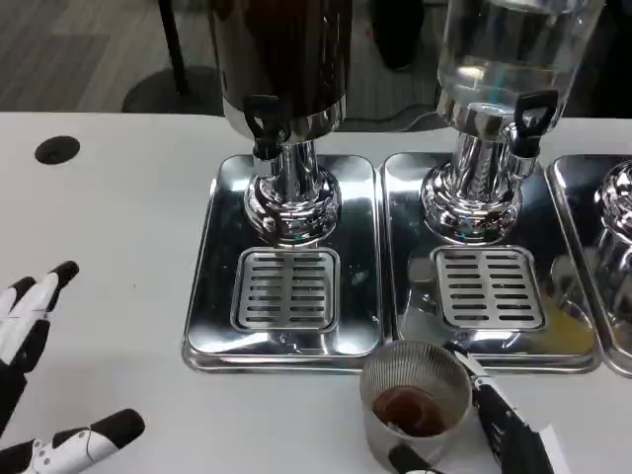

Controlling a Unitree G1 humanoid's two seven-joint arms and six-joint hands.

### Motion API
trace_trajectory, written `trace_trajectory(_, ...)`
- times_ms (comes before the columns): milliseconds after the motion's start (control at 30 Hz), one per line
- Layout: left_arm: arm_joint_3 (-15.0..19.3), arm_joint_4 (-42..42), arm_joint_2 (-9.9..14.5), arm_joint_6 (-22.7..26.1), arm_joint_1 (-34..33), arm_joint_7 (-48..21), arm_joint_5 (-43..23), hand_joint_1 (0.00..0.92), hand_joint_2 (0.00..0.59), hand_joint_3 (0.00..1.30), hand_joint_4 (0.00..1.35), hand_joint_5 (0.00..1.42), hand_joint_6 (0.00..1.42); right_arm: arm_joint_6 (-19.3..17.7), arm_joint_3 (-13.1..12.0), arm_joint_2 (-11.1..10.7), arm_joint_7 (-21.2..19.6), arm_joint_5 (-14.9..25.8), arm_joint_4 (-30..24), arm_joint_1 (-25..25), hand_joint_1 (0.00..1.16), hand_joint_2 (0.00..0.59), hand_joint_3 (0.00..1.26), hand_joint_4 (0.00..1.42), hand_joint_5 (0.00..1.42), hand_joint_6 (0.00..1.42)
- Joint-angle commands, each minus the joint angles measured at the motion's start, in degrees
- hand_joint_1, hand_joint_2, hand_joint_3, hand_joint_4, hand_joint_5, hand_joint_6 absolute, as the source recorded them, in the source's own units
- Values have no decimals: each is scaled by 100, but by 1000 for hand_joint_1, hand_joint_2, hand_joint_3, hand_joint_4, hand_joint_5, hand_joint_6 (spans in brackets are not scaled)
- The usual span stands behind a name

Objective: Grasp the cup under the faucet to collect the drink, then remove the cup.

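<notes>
Here, on white desk (118,197) | one ribbed cup (415,395) of brown drink, right hand (499,420) open around it, before two steel drip trays (284,267) | two dispensers (281,59) behind | left hand (35,385) spread, empty

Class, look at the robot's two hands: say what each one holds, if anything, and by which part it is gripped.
The right hand holds nothing yet, open around the cup's side wall. The left hand holds nothing, fingers apart.
</notes>
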Motion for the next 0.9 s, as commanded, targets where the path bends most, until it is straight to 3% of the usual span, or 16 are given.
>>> trace_trajectory(33,-14,26,19,-5,-4,-61,-11,0,14,0,0,0,0,-117,-37,-17,-52,42,-183,26,783,224,187,66,122,8)
trace_trajectory(400,-12,-16,15,-2,-2,-70,-14,0,15,0,0,0,0,-104,-4,-37,3,90,-191,47,783,203,77,46,103,0)
trace_trajectory(900,-51,-8,17,3,-47,-79,-5,0,15,0,0,0,0,-46,32,-121,70,139,-317,63,749,205,33,0,40,0)
